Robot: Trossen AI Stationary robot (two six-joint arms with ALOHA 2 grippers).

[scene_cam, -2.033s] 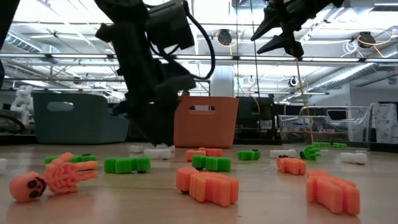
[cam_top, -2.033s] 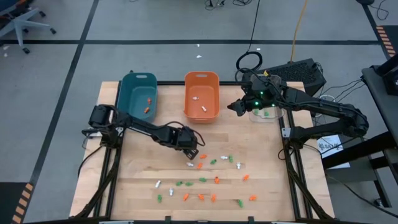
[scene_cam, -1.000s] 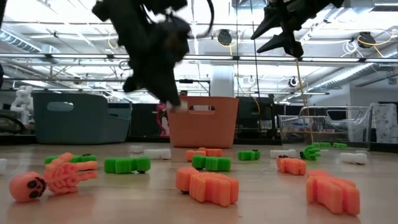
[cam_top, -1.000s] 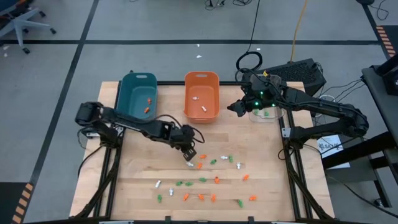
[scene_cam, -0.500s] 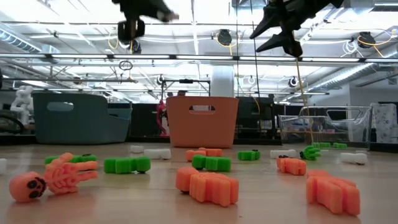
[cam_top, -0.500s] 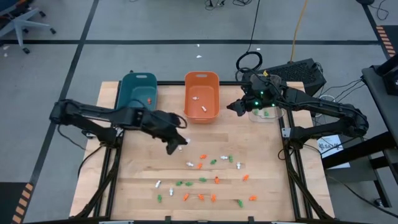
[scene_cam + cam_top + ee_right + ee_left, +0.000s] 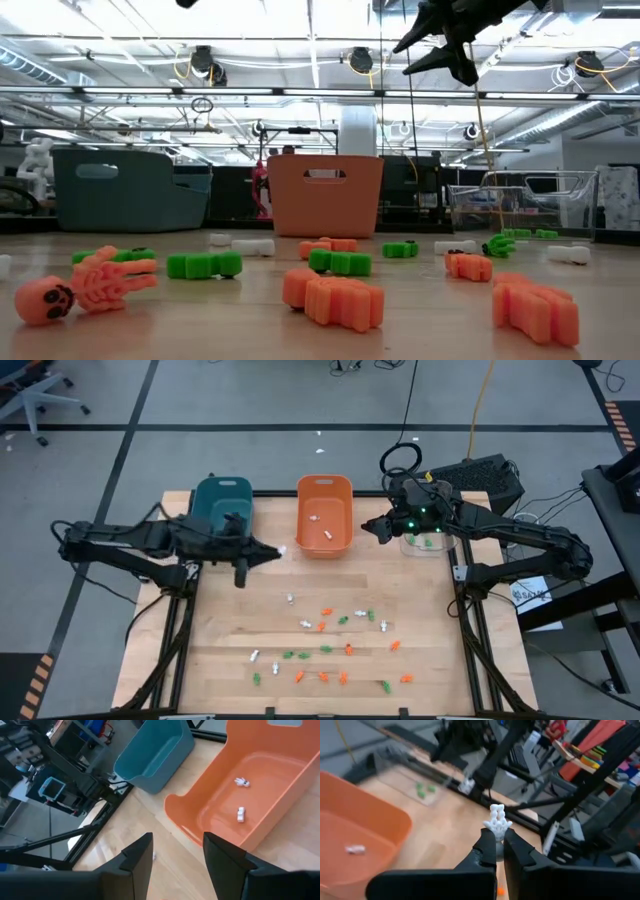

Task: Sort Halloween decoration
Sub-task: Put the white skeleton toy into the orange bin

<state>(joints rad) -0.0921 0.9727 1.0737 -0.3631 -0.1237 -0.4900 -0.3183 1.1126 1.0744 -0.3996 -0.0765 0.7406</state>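
Several tiny orange, green and white Halloween trinkets (image 7: pixel 330 645) lie scattered on the near half of the wooden table (image 7: pixel 220 660); the low view shows them close up (image 7: pixel 335 298). My left gripper (image 7: pixel 277 551) hangs in the air by the near left corner of the orange bin (image 7: pixel 324 515), shut on a white skeleton trinket (image 7: pixel 496 821). My right gripper (image 7: pixel 368 527) hovers open and empty between the orange bin and the clear bin (image 7: pixel 426 543); its two fingers stand wide apart (image 7: pixel 177 852). My left gripper pinches the lower end of the white skeleton trinket (image 7: pixel 497 831) between its two fingertips. The rest of the trinket sticks out past the fingertips (image 7: pixel 487 840). It is lifted clear of the table, beside the orange bin (image 7: pixel 355 827).
A teal bin (image 7: pixel 222 508) holding orange pieces stands at the far left. The orange bin holds two white pieces (image 7: pixel 240 814), the clear bin green ones (image 7: pixel 422 790). A lone white piece (image 7: pixel 290 598) lies apart from the others. Bare wood lies at the near left.
My left gripper has risen from the scattered trinkets with the white skeleton trinket, gone toward the table's far edge and a little left, and turned until it points toward the orange bin. It has climbed out of the top of the low view.
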